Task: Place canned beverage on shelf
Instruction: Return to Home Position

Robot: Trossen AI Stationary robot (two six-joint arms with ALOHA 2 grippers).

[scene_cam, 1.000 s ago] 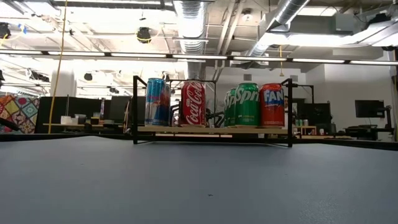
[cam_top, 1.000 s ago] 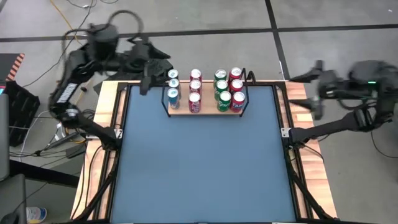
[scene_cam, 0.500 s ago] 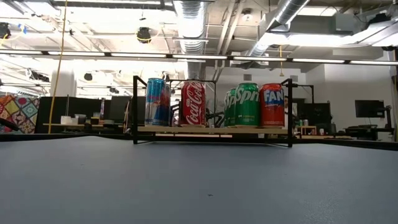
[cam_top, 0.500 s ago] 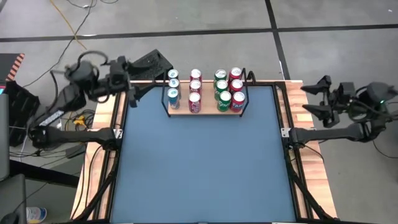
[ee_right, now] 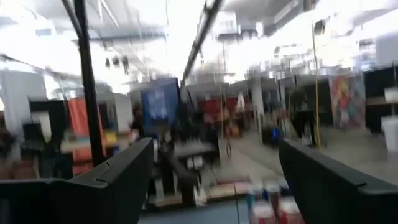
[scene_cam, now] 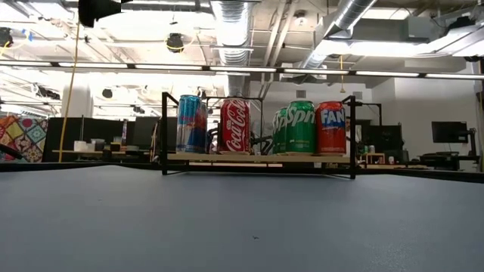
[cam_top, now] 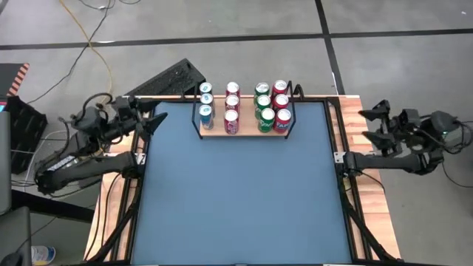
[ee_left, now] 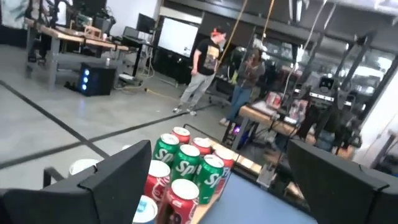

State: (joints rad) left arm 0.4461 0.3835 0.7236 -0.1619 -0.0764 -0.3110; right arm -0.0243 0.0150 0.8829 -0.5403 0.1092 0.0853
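**Finding 1: left arm.** The left gripper point(cam_top: 151, 120) is found withdrawn from the back left corner of the small light-wood shelf with black wire end frames point(cam_top: 249, 131), where it was recorded a second ago. It is now held over the left wooden rim of the large blue table top point(cam_top: 236, 199), well apart from the shelf. Its fingers are spread and nothing is held between them, as the left wrist view confirms.

**Finding 2: right arm.** The right gripper point(cam_top: 372, 123) is held beyond the table's right rim and has been folded in closer to its base over the same second. Its fingers are likewise spread and empty.

**Finding 3: load.** The shelf is unmoved at the middle of the table's far edge. Twelve cans are counted on it, in four lines running front to back. From left to right these are:
- three blue cans point(cam_top: 205, 101)
- three red-and-white soda cans point(cam_top: 231, 103)
- three green cans point(cam_top: 263, 103)
- three red cans with a blue label point(cam_top: 281, 101)

The red-and-white soda cans are set in line, each just beside the next. All cans in view stand upright on the shelf.

**Assessment.** The placing is judged complete, since neither gripper carries anything and every line is filled alike. Only the arms' retreat to rest is judged outstanding. Little risk to the stock is foreseen, as both grippers are already clear of the wire frames.
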